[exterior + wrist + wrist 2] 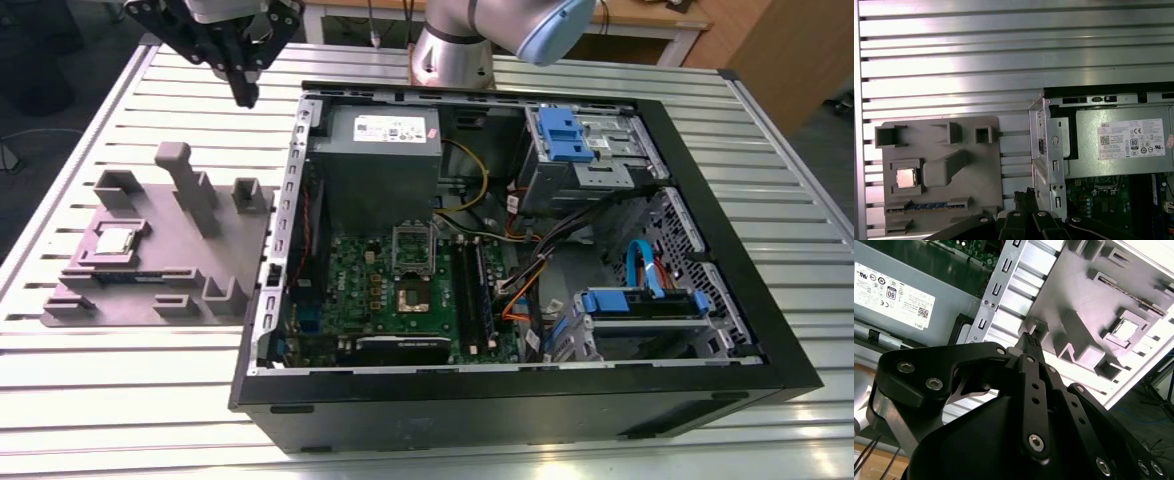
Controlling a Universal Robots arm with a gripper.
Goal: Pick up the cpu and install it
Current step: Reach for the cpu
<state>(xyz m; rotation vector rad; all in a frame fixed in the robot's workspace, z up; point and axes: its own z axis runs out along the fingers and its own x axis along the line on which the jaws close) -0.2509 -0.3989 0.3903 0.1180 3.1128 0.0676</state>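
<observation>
cpu point(115, 240) sits in a pocket of the grey fixture point(160, 263), well apart at 7 o'clock from my gripper point(246, 99) in the exterior view; my fingers are clenched together on nothing, open PC case point(534, 405) off at 4 o'clock.

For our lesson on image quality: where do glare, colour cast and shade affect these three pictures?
In the first wrist view, glare bands streak the table and the cpu shines pale; in the second wrist view, the table beside the grey holder washes out white and the holder looks purplish; in the exterior view, the inside of the computer case lies shaded.
</observation>
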